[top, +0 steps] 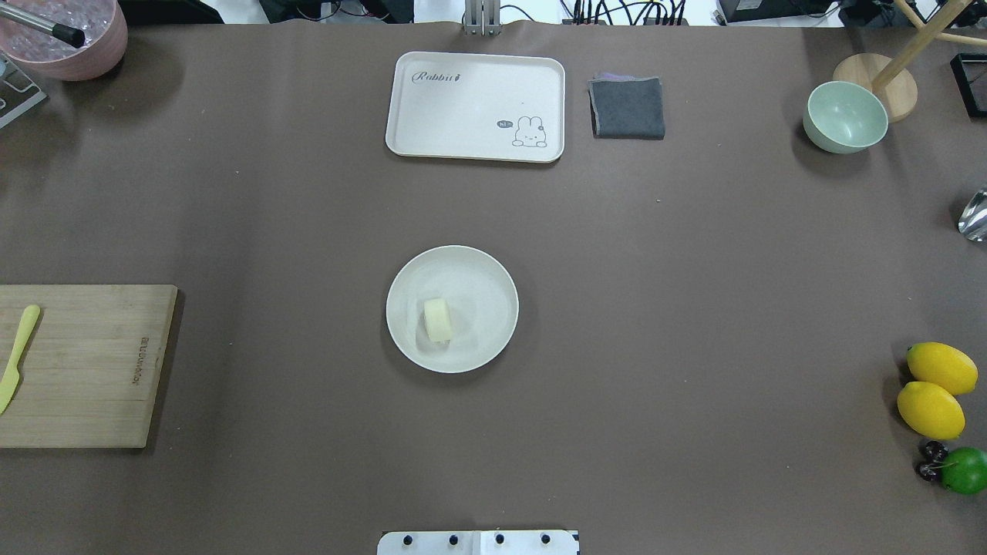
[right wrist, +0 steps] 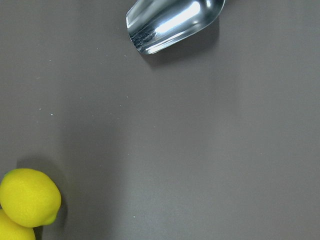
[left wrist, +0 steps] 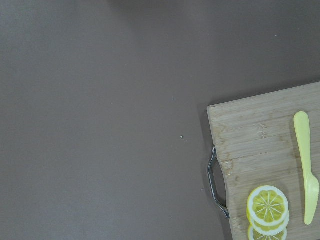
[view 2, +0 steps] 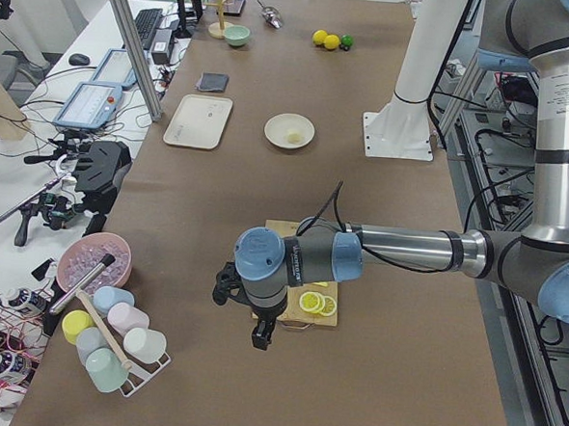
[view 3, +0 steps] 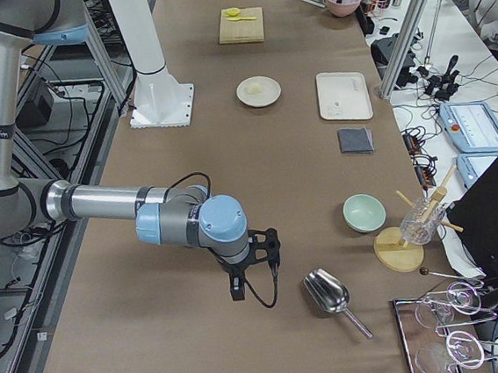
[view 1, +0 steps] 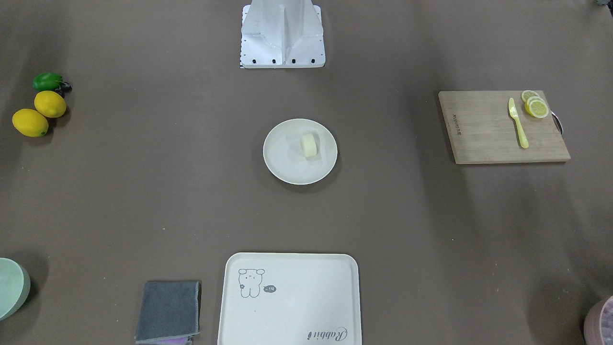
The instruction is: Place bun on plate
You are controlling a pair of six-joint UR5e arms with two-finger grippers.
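Note:
The bun (top: 437,319), a pale cream short cylinder, lies on its side inside the round cream-white plate (top: 482,281) at the table's middle. From across the table, the bun (view 1: 309,145) sits just right of the plate's (view 1: 282,167) centre. My left gripper (view 2: 257,339) hangs over the table's left end beside the cutting board, far from the plate. My right gripper (view 3: 254,283) hangs over the right end near the metal scoop. Both show only in the side views, so I cannot tell whether they are open or shut. Nothing hangs from either.
A wooden cutting board (top: 85,362) holds lemon slices (left wrist: 267,204) and a yellow knife (view 1: 517,122). A cream tray (top: 476,105), grey cloth (top: 627,107) and green bowl (top: 844,116) stand at the far edge. Lemons (top: 933,389), a lime (top: 964,469) and a scoop (right wrist: 172,22) lie right.

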